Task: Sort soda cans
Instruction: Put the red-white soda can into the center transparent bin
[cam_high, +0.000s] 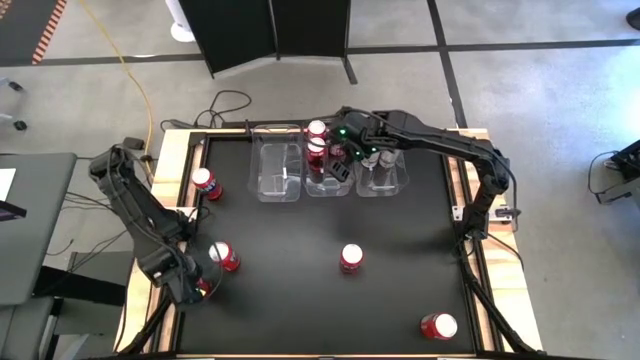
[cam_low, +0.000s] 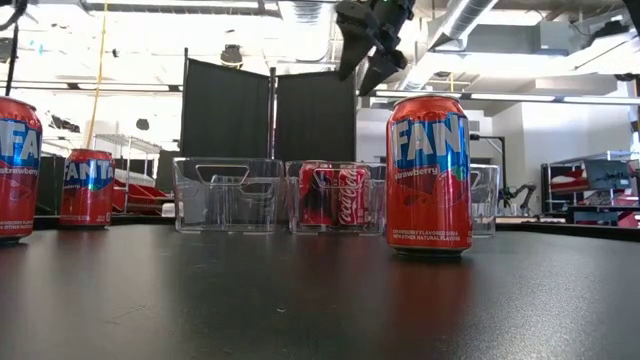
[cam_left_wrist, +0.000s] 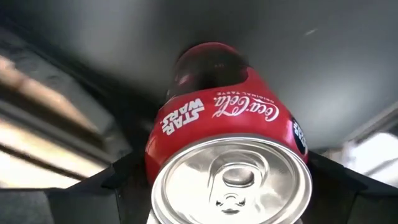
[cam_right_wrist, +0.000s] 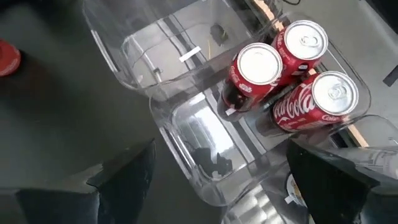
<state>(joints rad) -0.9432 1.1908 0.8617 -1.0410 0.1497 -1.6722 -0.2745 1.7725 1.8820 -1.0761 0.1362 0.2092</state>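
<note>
A red Coca-Cola can with a silver top is at my left gripper near the black table's near left corner. My left gripper points down over it, one finger on each side of the can's upper wall. Three red soda cans stand in the middle clear bin at the far edge. My right gripper hovers open above that bin with nothing between its fingers. More red cans stand loose on the table. My left gripper is over the Coca-Cola can, its fingers level with the upper wall just below the rim. Whether they touch the wall I cannot tell.
Three clear bins stand in a row at the far edge: the left one holds no cans, and the right one holds something silver-grey. In the low view a Fanta can stands close by, with two more at the left.
</note>
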